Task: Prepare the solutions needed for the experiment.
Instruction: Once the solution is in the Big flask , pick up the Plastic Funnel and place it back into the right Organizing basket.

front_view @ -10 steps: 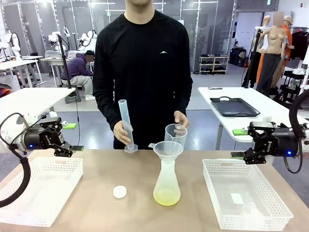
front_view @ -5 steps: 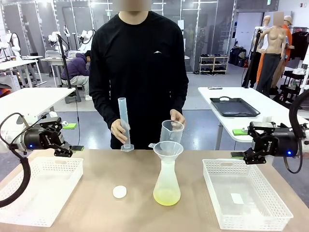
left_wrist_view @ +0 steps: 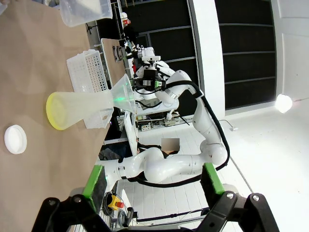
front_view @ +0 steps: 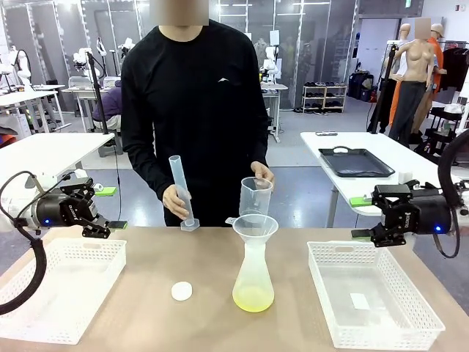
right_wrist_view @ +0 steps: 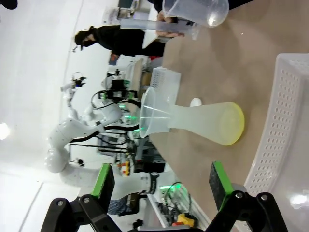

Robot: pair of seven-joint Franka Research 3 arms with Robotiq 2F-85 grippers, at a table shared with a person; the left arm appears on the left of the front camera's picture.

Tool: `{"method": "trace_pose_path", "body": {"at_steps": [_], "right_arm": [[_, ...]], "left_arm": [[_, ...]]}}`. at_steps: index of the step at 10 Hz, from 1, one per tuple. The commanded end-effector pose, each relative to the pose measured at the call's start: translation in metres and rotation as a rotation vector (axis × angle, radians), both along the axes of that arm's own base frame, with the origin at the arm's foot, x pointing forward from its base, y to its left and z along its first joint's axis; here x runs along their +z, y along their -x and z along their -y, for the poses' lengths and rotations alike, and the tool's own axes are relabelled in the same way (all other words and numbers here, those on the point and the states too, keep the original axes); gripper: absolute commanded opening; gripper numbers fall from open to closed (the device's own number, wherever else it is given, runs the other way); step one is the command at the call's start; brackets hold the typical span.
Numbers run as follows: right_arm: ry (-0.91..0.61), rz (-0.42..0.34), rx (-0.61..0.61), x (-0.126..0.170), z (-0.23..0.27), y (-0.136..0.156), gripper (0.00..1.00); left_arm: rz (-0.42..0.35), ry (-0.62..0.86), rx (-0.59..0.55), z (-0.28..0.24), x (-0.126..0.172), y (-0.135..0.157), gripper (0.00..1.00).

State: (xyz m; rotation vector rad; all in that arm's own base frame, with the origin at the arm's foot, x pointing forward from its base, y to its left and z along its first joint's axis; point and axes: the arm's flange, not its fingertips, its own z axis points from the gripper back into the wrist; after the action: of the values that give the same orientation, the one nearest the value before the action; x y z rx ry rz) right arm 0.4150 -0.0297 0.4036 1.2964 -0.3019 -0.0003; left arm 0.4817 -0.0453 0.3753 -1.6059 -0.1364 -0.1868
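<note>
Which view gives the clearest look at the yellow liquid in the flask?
Front view: the flask stands upright, unblocked, with the yellow-green liquid a shallow layer at its bottom. Both wrist views show the flask sideways in the picture, the liquid a thin yellow band at its base.

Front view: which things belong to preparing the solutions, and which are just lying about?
In use: flask, yellow liquid in it, funnel on top, beaker and measuring cylinder held by the person.
Lying about: white cap, left basket, right basket, black tray on far table.
</note>
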Motion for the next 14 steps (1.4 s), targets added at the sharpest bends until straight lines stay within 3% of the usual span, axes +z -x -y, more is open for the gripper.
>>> {"method": "trace_pose_path", "body": {"at_steps": [1, 4, 6, 8, 12, 13, 14], "right_arm": [[0.123, 0.009, -0.018, 0.018, -0.015, 0.021, 1.00], [0.246, 0.032, -0.006, 0.050, -0.033, 0.030, 1.00], [0.358, -0.015, -0.025, 0.075, -0.058, 0.031, 1.00], [0.451, -0.010, -0.082, 0.098, -0.086, 0.026, 1.00], [0.541, -0.058, -0.173, 0.115, -0.123, 0.027, 1.00], [0.482, 0.000, -0.096, 0.111, -0.112, 0.027, 1.00], [0.482, 0.000, -0.096, 0.111, -0.112, 0.027, 1.00]], "left_arm": [[0.004, 0.011, -0.006, 0.000, 0.002, 0.002, 1.00], [0.004, 0.011, -0.006, 0.000, 0.002, 0.002, 1.00], [0.004, 0.011, -0.006, 0.000, 0.002, 0.002, 1.00], [0.004, 0.011, -0.006, 0.000, 0.002, 0.002, 1.00], [0.004, 0.011, -0.006, 0.000, 0.002, 0.002, 1.00], [0.004, 0.011, -0.006, 0.000, 0.002, 0.002, 1.00], [0.004, 0.011, -0.006, 0.000, 0.002, 0.002, 1.00]]}}
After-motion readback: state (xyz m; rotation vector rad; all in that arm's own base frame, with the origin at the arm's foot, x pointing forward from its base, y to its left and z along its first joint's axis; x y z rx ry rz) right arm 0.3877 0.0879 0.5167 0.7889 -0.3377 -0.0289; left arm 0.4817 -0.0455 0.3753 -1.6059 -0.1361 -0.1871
